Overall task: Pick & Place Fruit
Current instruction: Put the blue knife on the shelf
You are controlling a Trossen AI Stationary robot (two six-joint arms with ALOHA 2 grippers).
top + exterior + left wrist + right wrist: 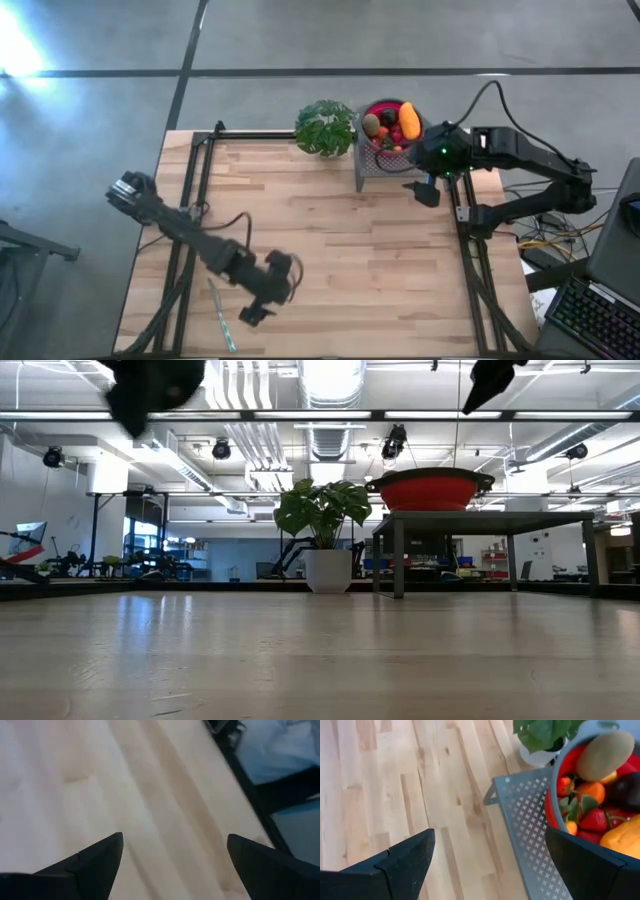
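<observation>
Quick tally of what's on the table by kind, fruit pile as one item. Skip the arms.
Bowl of fruit, red, on the stand: 1
Perforated grey stand: 1
Potted leafy plant: 1
Thin pale stick, near the left arm: 1
Total: 4
Single fruits overlap in the bowl, so no exact fruit count.

Red bowl (pixel 377 107), grey cross-perforated stand (pixel 530 827), green plant (pixel 324 127)

Pale matt wooden table (pixel 330 250), perforated grey metal stand (pixel 530 830), glossy plastic-looking fruit (pixel 600 795)
</observation>
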